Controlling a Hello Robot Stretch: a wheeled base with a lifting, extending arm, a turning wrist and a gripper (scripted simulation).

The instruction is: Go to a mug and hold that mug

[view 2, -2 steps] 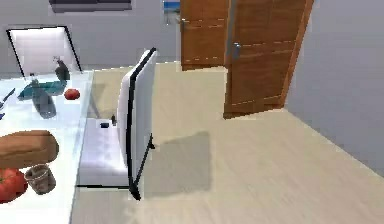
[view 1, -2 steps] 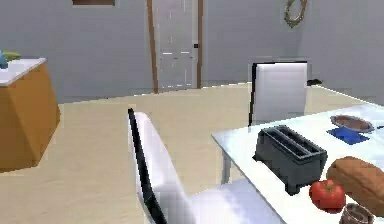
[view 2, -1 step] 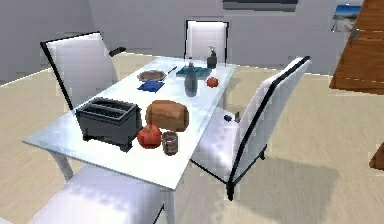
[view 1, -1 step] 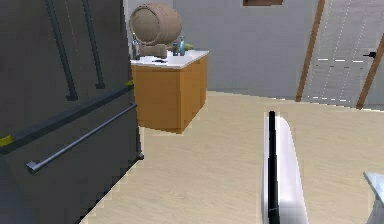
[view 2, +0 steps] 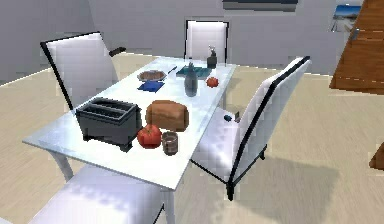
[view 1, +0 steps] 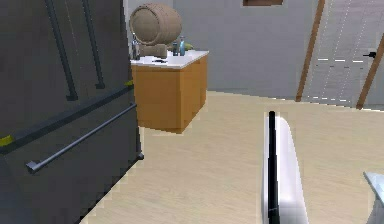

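The gripper's state cannot be told. On the glass table [view 2: 120, 160] a small cup [view 2: 170, 143] stands beside a red fruit [view 2: 150, 136], bread loaf [view 2: 168, 114] and black toaster [view 2: 107, 123].

The room ahead is seen from low and somewhat downward, with a dark fridge [view 1: 60, 90] close at the forward view's left and a wooden cabinet [view 1: 170, 95] and a door [view 1: 345, 50] farther off. The glass worktop [view 2: 205, 100] is seen from near, sideways and from above. Whether the white chair [view 1: 285, 170] at the forward view's right is shared cannot be told.
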